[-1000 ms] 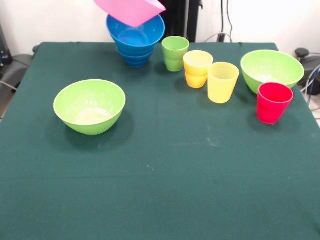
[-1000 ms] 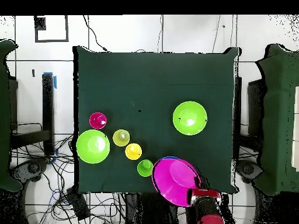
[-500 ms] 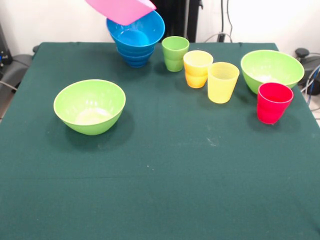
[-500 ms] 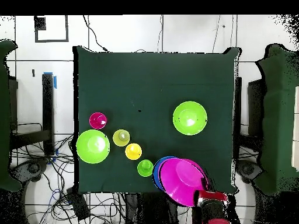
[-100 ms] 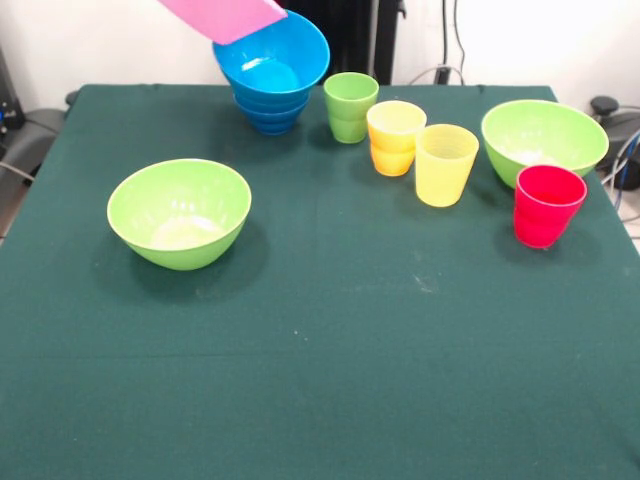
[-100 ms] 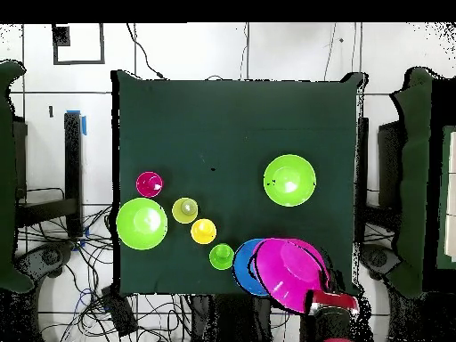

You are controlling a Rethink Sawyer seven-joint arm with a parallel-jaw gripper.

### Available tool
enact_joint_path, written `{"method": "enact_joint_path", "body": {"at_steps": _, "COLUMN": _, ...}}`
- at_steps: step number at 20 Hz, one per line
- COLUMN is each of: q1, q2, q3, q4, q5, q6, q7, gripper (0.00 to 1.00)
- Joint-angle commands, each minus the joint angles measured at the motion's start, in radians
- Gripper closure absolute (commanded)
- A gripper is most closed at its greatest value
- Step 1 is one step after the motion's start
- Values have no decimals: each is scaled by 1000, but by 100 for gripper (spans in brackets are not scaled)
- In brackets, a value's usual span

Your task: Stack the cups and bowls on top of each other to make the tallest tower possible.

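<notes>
The pink bowl (image 5: 225,17) is seen tilted at the top edge of the front view, raised above the bench (image 5: 330,340) and overlapping the upper left rim of the stack of blue bowls (image 5: 271,70). In the overhead view the pink bowl (image 6: 292,272) is shown covering part of the blue stack (image 6: 244,265), with most of it lying to one side of the stack, towards the corner of the bench (image 6: 232,125).

The end effector (image 6: 322,301) is seen only in the overhead view, as a red and black part at the pink bowl's edge. Its fingers are closed on the rim, holding the bowl.

The blue stack is set near the far edge of the bench in the front view, with the widest blue bowl on top and narrower ones beneath. Just beside it the green cup (image 5: 350,106) is found, then the orange cup (image 5: 395,137) and the yellow cup (image 5: 446,163), the last two close together in a slanting row. The red cup (image 5: 547,204) is placed just in front of one lime green bowl (image 5: 543,138), overlapping its lower edge in the front view. The other lime green bowl (image 5: 180,212) is set well apart from the rest, upright and alone on the green cloth.
</notes>
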Motion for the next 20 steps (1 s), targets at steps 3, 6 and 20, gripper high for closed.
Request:
{"method": "enact_joint_path", "body": {"at_steps": 3, "q1": 30, "q2": 44, "q3": 48, "q4": 234, "q5": -3, "q6": 152, "q7": 54, "gripper": 100}}
{"method": "enact_joint_path", "body": {"at_steps": 6, "q1": 27, "q2": 45, "q3": 58, "q4": 236, "q5": 9, "q6": 158, "q7": 53, "gripper": 100}}
{"method": "enact_joint_path", "body": {"at_steps": 20, "q1": 31, "q2": 65, "q3": 63, "q4": 232, "q5": 12, "q6": 164, "q7": 49, "gripper": 100}}
